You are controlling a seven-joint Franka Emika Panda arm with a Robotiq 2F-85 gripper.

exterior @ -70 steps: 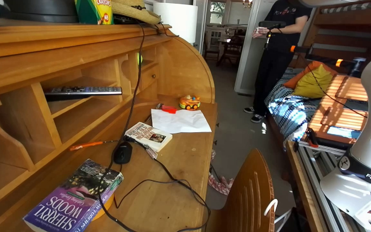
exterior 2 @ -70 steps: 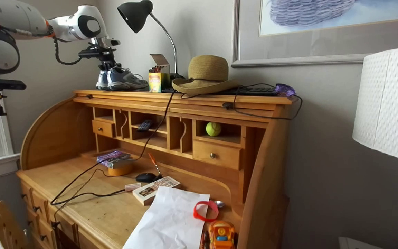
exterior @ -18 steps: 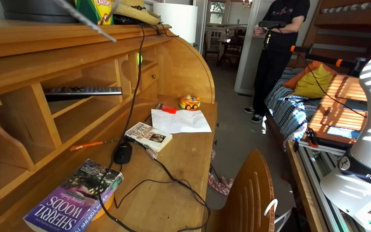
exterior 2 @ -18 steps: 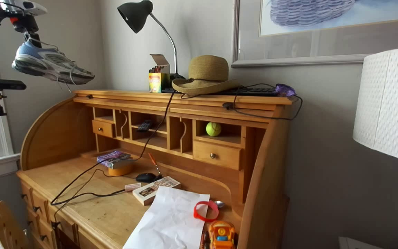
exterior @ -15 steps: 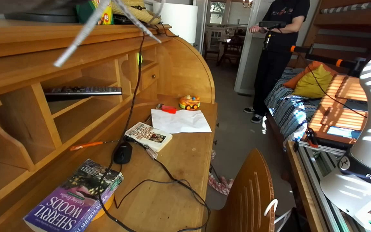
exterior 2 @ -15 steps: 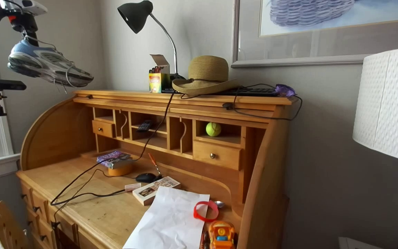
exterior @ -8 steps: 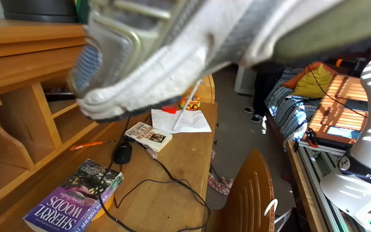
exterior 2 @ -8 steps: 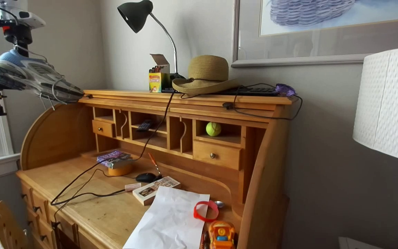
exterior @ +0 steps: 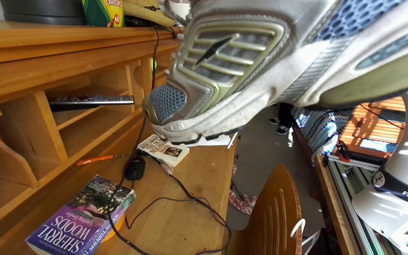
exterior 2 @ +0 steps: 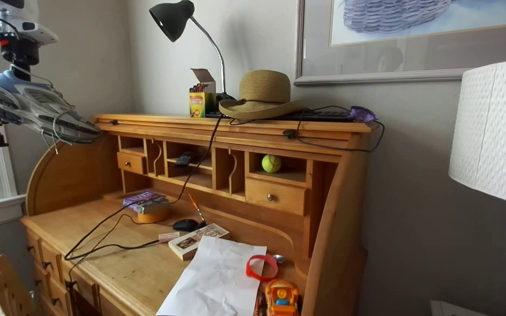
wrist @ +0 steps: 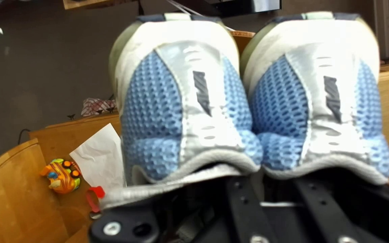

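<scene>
Tool (exterior 2: 21, 72) clamped on pr of shoes (exterior 2: 37, 105) at heel end; shoes hang under it, long axis tipped toe-down, toes twd desk (exterior 2: 147, 272). They're up in air nr one end of desk, not resting on it. Same desk end: purple bk (exterior: 80, 219). Mid-desk: mouse (exterior: 135, 169), white bk (exterior: 159, 147). Desk's far end: paper (exterior 2: 218, 276), toy car (exterior 2: 282, 296). Desk's top ledge: crayon box (exterior 2: 197, 104), straw hat (exterior 2: 264, 90).
</scene>
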